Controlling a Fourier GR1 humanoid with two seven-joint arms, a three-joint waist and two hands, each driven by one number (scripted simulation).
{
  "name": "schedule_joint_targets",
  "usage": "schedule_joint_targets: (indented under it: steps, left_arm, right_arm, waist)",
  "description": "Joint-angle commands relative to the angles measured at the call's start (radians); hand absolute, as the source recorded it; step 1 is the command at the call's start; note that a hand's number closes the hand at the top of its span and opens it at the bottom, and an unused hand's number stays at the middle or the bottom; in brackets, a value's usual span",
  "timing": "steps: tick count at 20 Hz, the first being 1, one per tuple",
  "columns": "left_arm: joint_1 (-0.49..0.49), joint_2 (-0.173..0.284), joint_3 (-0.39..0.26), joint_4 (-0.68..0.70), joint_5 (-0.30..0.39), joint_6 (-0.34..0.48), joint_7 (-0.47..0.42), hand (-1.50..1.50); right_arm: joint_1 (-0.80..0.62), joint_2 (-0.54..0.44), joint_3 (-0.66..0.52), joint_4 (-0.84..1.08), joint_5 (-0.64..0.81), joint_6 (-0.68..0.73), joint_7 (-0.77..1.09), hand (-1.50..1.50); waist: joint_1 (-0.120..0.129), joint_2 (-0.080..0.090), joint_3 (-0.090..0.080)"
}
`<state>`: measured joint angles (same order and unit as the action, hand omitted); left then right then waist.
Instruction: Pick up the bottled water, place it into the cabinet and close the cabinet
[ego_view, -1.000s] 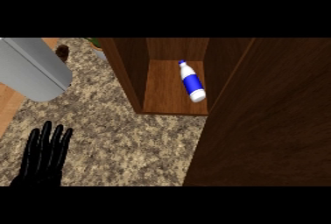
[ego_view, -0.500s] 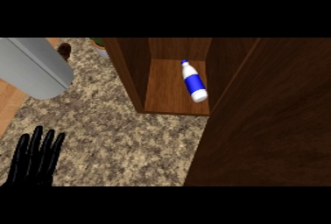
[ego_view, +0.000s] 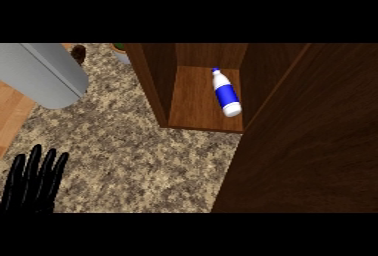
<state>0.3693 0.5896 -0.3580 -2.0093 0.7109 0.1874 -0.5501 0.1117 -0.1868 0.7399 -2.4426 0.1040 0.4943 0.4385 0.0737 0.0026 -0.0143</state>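
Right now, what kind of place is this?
Probably a kitchen: a speckled granite-look counter, a wooden cabinet standing open with a water bottle lying on its shelf, and a grey metal appliance at the upper left.

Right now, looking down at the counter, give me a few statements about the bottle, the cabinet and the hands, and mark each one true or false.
1. The bottled water lies on its side inside the cabinet. True.
2. The left hand is curled round the bottle. False: it is open, fingers straight, at the lower left over the counter, apart from the bottle.
3. The cabinet door is shut. False: it stands open at the right, and the inside shows.
4. The bottle has a blue label. True.
5. The right hand shows beside the bottle. False: no right hand is in view.
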Motion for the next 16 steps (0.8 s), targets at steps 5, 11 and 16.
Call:
schedule_joint_targets:
  steps: [5,11,16]
  left_arm:
    - [-0.004,0.014,0.027,-0.007,0.015,-0.022,-0.002,-1.5]
    - [0.007,0.032,0.026,-0.013,0.023,-0.062,-0.004,-1.5]
    - [-0.021,0.045,0.028,-0.021,0.02,-0.092,-0.004,-1.5]
  right_arm:
    - [-0.061,0.178,0.032,0.121,-0.008,-0.161,0.029,1.5]
    - [-0.038,0.178,0.036,0.171,-0.129,-0.125,0.043,1.5]
    - [0.021,0.16,0.073,0.248,-0.369,-0.046,0.103,1.5]
  waist:
    - [0.019,0.017,0.001]
    - [0.068,0.037,-0.001]
    - [0.107,0.06,-0.001]
